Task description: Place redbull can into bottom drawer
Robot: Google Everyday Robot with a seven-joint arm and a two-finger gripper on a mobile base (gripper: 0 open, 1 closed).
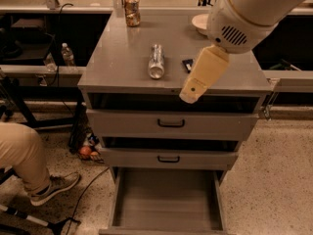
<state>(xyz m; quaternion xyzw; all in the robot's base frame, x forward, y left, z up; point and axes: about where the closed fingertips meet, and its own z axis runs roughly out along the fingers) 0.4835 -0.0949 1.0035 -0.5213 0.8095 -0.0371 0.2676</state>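
Note:
The redbull can lies on its side on top of the grey cabinet, its round end facing the front. The bottom drawer is pulled open below, with a bare grey floor. My gripper hangs from the large white arm at the upper right. It is above the cabinet's front edge, a little to the right of the can and in front of it, not touching it.
A shorter reddish-gold can stands at the back of the cabinet top. A white bowl and a small black object lie to the right. The two upper drawers are shut. A seated person's leg and shoe are at the lower left.

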